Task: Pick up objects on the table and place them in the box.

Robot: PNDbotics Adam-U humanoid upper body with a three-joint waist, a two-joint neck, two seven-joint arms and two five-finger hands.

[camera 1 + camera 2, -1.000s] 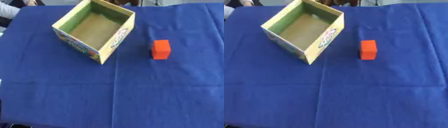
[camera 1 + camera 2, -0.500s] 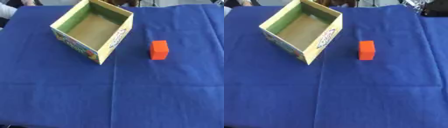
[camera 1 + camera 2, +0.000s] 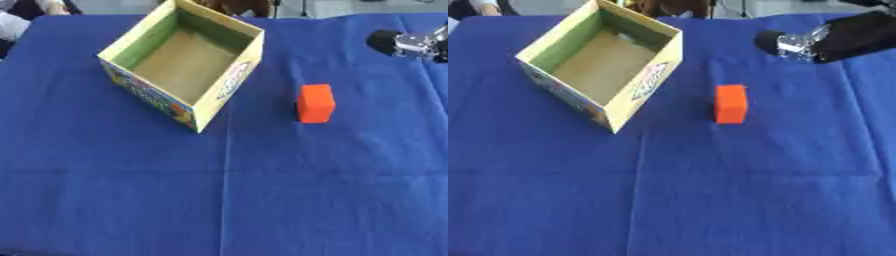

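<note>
An orange block (image 3: 315, 102) stands on the blue cloth, right of centre. To its left an open cardboard box (image 3: 225, 93) sits askew, with yellow-green walls, a printed outside and nothing inside. My right hand (image 3: 798, 42), black with a silver part, reaches in from the upper right. It hovers beyond the block and to its right, apart from it, and looks blurred. My left hand does not show in either view.
The blue cloth (image 3: 262, 200) covers the whole table, with fold lines crossing below the box. A person's sleeve (image 3: 13, 22) shows at the far left corner, away from the box and block.
My right hand has come into view from the upper right and moved left toward the block. Box and block have not moved.
</note>
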